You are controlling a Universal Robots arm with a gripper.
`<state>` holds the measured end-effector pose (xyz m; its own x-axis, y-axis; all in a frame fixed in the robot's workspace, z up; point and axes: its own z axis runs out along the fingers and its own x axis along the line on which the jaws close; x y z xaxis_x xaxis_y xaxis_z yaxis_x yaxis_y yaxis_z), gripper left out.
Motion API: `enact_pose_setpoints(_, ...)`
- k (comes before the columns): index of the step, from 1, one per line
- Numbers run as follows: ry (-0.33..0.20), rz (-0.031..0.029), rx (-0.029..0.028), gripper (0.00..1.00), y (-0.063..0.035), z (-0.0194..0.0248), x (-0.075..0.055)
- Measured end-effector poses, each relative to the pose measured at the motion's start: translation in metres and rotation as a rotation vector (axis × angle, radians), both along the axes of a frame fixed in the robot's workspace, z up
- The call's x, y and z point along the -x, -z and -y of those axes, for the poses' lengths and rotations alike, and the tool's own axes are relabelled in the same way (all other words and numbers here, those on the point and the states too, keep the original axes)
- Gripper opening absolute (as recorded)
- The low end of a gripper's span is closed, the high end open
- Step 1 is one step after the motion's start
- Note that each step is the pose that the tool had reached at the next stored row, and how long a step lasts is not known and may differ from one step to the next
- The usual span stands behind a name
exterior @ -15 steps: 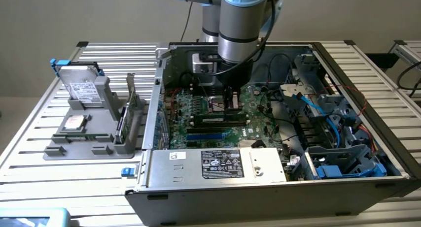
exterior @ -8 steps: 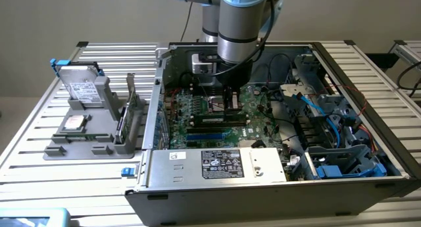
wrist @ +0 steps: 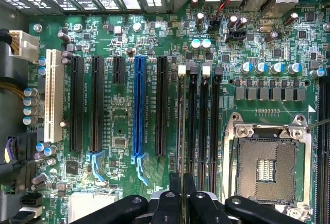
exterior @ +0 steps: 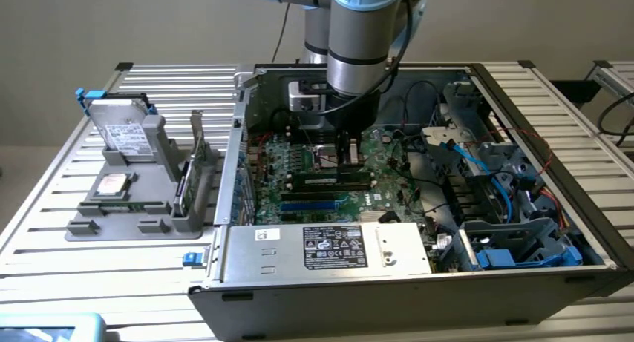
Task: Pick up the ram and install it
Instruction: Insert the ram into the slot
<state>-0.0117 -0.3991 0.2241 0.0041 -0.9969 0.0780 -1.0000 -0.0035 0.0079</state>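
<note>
Inside an open computer case (exterior: 416, 283), the end effector (wrist: 181, 185) hangs over the motherboard (wrist: 118, 126), its fingers nearly together and apparently pinching the ram (wrist: 181, 131). The ram sits edge-on directly beneath it, its long axis lying along a memory slot (wrist: 193, 126).

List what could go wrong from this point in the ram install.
1. The gripper pinches the ram edge-on over the memory slots. If the stick is slightly off line or tilted, pressing down could bend it or miss the slot.
2. The bare CPU socket lies right beside those slots. A sideways slip might strike it.
</note>
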Motion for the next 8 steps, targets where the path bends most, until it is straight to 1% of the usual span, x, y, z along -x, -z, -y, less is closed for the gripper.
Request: enact_pose_setpoints(8,0.0,0.0027,0.0001,0.14,0.0,0.0,0.0015)
